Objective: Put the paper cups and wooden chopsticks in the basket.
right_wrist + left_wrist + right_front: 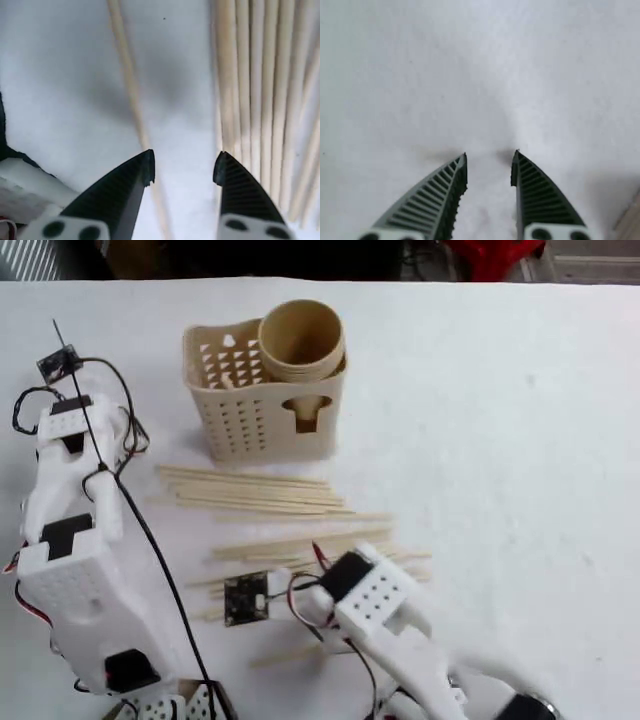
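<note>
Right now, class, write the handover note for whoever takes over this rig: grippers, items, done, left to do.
Left gripper: jaws open, empty, over bare table.
Right gripper: jaws open, empty, just above the wooden chopsticks.
Done: paper cups stacked in the basket.
Left: the chopsticks lie loose on the table in front of the basket; grasp and load them.

White table [520, 420], cloth-like, wide from near to far. Beyond its far edge, a dark strip of room — red object [495, 255] far right, pale striped thing [25, 258] far left.
</note>
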Controlling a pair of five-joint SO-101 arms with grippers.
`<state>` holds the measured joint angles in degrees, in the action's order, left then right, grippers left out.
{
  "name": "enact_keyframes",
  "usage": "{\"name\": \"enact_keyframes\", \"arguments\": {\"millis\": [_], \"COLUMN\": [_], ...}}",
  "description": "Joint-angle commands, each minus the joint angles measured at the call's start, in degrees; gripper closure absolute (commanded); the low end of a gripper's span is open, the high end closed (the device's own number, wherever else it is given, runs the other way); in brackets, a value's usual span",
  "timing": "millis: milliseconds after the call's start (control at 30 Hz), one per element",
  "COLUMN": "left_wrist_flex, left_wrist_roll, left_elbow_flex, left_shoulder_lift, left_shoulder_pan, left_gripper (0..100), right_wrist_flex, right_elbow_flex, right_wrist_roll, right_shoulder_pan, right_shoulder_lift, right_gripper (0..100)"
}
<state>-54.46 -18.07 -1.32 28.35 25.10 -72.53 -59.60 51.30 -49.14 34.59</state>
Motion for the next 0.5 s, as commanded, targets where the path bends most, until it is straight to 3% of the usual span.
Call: {"name": "enact_keyframes", "arguments": {"millis": [0, 233, 467], "left_wrist_flex": [0.97, 0.97, 0.97], "left_wrist_roll": [0.79, 0.79, 0.79], "left_elbow_flex": [0.79, 0.79, 0.79], "left_shoulder_lift": [-0.40, -0.40, -0.40], "left_shoulder_pan": [-1.45, -1.45, -1.36], "left_gripper": [84, 84, 84], "right_wrist_flex": [1.01, -0.92, -1.54], "right_elbow_flex": [-4.04, -9.67, -9.76], "right_wrist_roll": [0.00, 2.11, 10.37], "right_shoulder_pan": [0.40, 1.36, 1.36], "right_shoulder_lift": [10.15, 19.82, 9.63], "right_gripper": [79.6, 79.7, 79.8]}}
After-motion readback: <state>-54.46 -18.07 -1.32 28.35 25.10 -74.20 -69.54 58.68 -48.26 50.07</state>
